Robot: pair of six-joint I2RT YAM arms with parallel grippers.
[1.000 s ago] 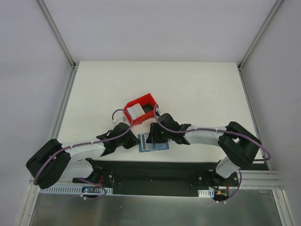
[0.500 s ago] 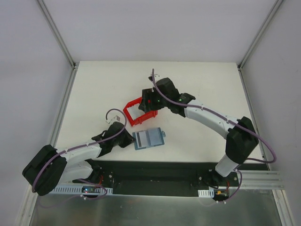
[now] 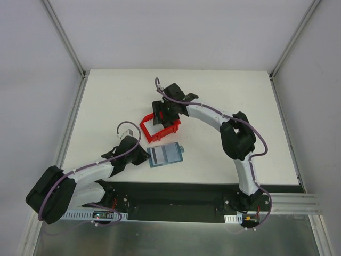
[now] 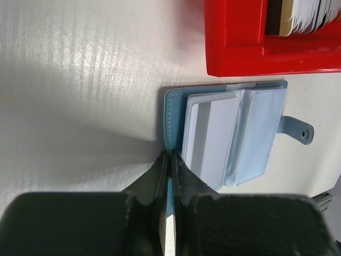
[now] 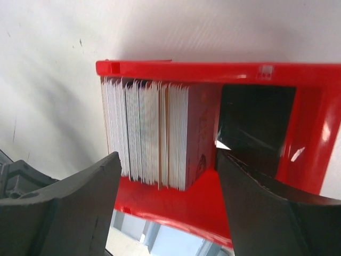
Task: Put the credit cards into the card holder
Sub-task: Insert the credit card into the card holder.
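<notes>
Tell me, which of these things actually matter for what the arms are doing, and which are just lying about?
Part of the job:
the stack of cards
the blue wallet, lying open
the left gripper, pinching the wallet's edge
the right gripper, open astride the cards

Just there:
the red bin, which only holds the cards
the white table

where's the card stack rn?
Right wrist view: the credit cards stand on edge inside the red bin, straddled by the open right gripper. In the top view that bin sits just beyond the card holder.
</notes>
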